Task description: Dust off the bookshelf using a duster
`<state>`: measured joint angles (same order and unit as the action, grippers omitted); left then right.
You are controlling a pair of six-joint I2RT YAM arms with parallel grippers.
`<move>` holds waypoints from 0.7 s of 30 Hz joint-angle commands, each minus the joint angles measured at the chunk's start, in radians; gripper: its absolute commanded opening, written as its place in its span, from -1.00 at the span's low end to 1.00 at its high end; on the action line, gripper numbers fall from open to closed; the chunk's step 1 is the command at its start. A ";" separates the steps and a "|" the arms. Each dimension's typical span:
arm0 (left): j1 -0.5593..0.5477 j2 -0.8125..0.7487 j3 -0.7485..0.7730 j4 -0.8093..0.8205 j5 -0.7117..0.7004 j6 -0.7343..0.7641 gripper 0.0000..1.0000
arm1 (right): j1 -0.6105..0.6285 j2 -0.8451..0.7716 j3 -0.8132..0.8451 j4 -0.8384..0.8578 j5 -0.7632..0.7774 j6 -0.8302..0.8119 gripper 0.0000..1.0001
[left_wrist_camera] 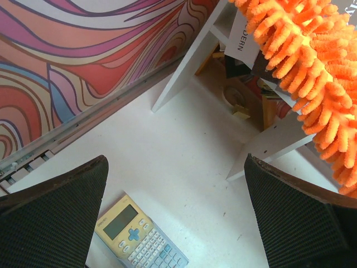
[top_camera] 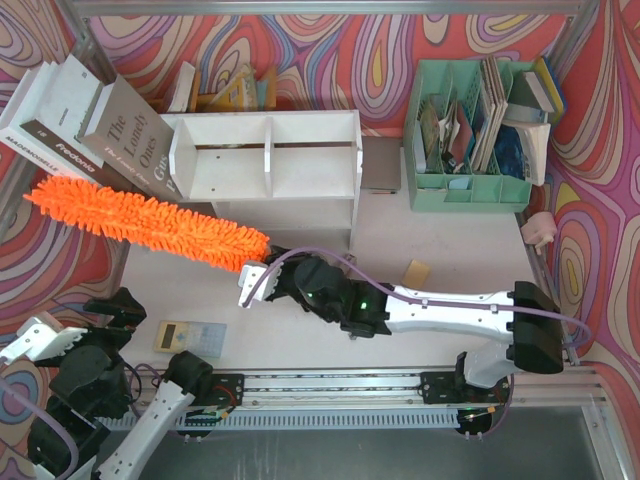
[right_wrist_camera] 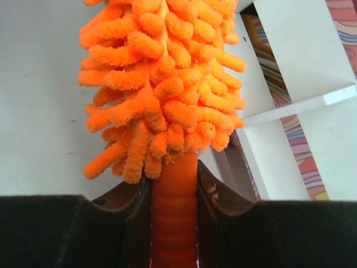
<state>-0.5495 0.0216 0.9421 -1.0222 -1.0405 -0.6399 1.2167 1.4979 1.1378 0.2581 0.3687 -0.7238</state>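
My right gripper [right_wrist_camera: 174, 190] is clamped on the thin orange handle of the duster [right_wrist_camera: 162, 84], and the fluffy head stretches straight out ahead of the fingers. The bookshelf [right_wrist_camera: 301, 67] stands ahead and to the right of that gripper, close beside the duster's head; I cannot tell whether they touch. My left gripper [left_wrist_camera: 175, 218] hangs wide apart, holding nothing, with a calculator [left_wrist_camera: 139, 240] just below it.

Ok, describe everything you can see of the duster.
The duster is a long head of bright orange, fluffy chenille-like strands on a thin ribbed orange handle. The right gripper is shut on the handle just below the head. The duster angles up-left past the left front of the bookshelf; contact there is unclear.
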 commanded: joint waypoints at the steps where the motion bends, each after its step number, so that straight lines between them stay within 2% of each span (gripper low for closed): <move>1: 0.003 -0.002 -0.013 0.006 0.014 0.003 0.96 | -0.032 0.019 0.025 0.144 0.081 -0.056 -1.00; 10: 0.003 0.010 -0.014 0.013 0.019 0.011 0.97 | -0.042 0.042 -0.055 0.183 0.127 -0.067 -1.00; 21: 0.003 0.007 -0.016 0.012 0.020 0.013 0.96 | -0.043 0.054 0.170 0.175 0.062 -0.146 -1.00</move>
<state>-0.5495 0.0216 0.9401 -1.0218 -1.0286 -0.6392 1.1843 1.5558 1.2087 0.3164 0.4126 -0.8425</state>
